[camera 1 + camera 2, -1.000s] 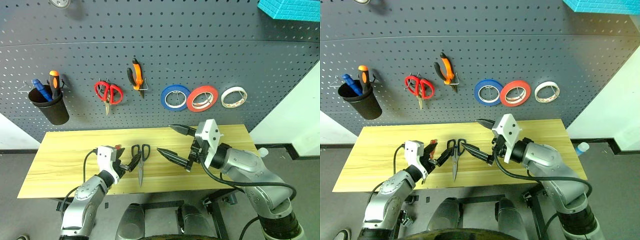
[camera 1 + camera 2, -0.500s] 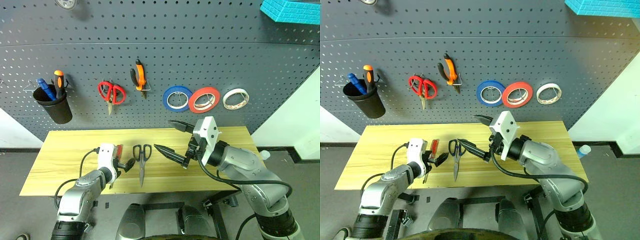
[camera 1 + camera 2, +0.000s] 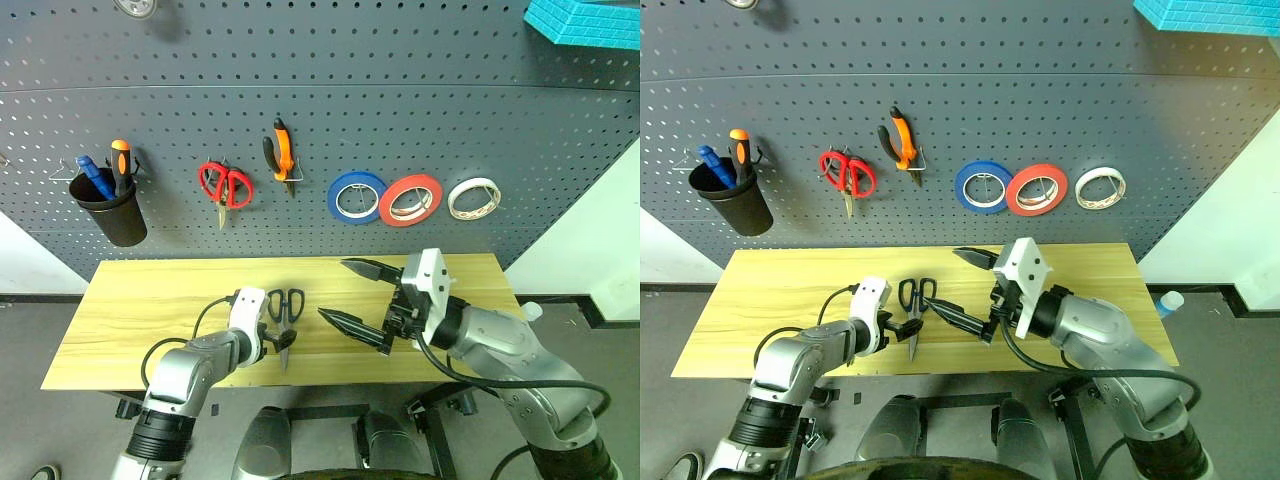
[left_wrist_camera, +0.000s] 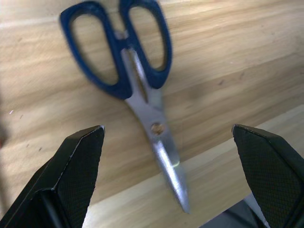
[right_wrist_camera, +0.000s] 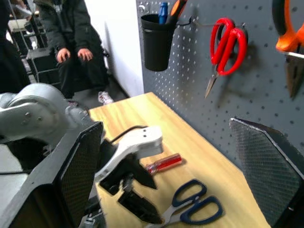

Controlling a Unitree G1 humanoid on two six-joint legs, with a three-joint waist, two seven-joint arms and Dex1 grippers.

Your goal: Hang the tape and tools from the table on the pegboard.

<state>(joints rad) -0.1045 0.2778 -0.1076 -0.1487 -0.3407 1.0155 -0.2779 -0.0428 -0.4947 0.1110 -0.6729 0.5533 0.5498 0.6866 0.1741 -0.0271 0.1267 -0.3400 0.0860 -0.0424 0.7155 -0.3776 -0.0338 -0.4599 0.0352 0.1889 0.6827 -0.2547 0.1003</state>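
Note:
The long scissors (image 3: 285, 305) with dark blue handles lie on the wooden table (image 3: 140, 300), blades toward its front edge. My left gripper (image 3: 272, 338) hangs open just over them, tilted down. Its fingers (image 4: 78, 166) straddle the blades near the pivot (image 4: 156, 127) without touching. The red-handled screwdriver (image 5: 164, 164) lies on the table beside my left hand. My right gripper (image 3: 332, 288) is open and empty, held level above the table right of the scissors. The whitish tape (image 3: 472, 197) and the orange-and-black pliers (image 3: 280, 150) hang on the pegboard (image 3: 400, 100).
On the pegboard hang a black cup (image 3: 108, 210) with blue and orange handled tools, red scissors (image 3: 224, 185), a blue roll (image 3: 354, 196) and a red roll (image 3: 408, 198). A teal block (image 3: 585, 20) sits top right. A person (image 5: 71, 38) sits off the table's left end.
My left gripper has tipped downward and shifted right, from beside the screwdriver to over the scissors. The right gripper has stayed about where it was, still open.

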